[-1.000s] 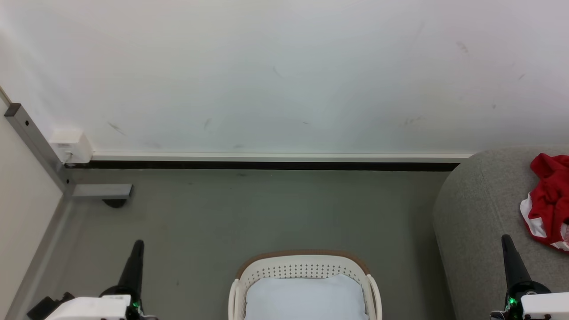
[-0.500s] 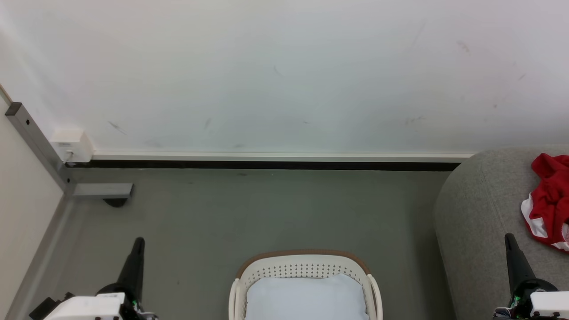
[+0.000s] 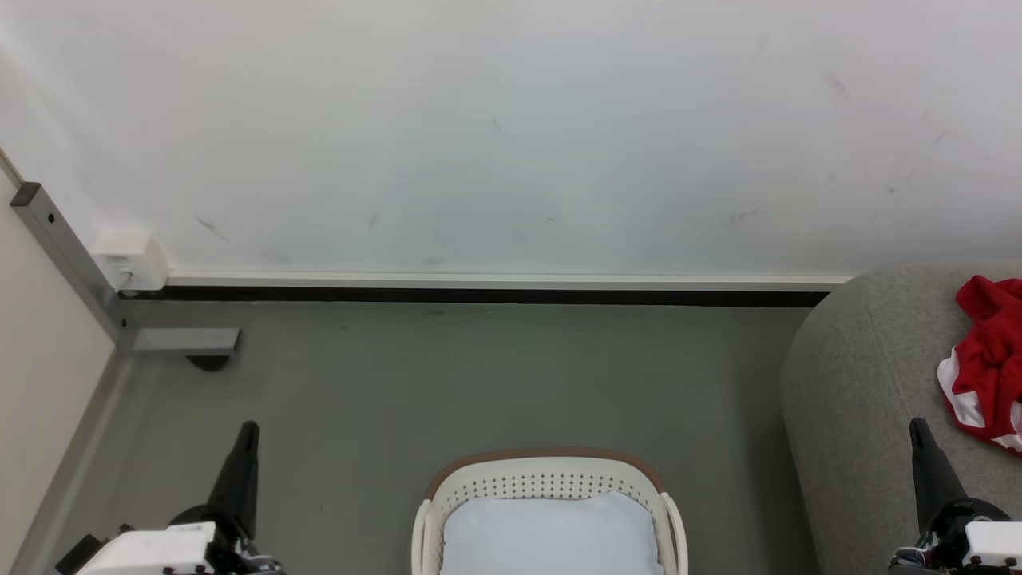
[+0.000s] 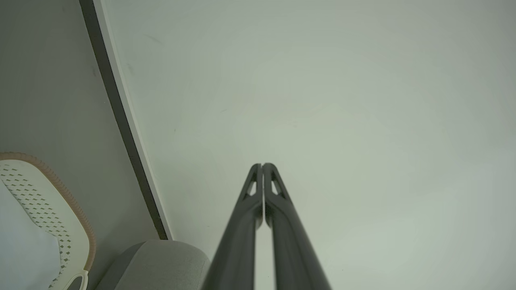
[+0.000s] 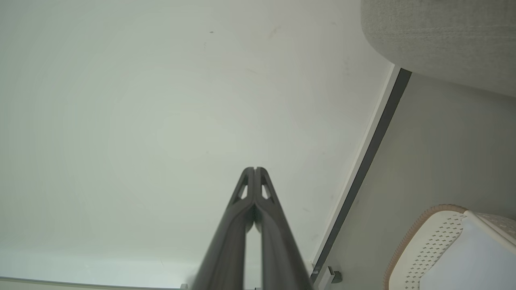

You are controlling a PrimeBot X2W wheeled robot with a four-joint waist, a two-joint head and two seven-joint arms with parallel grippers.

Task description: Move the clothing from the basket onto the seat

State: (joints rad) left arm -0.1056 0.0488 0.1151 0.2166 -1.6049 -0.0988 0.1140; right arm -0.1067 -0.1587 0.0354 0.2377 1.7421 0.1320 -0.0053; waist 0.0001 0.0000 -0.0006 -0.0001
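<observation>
Moved: right fingers drifted rightward.
Grip: right and left fingers pressed together, empty.
Clothing: on sofa, right edge.

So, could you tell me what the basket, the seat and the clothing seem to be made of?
The basket: apparently moulded white plastic, smooth, with rows of punched holes. The seat: matte light-grey woven upholstery, by its fine grain. The clothing: soft red fabric with white trim, crumpled into folds; fibre unclear.
</observation>
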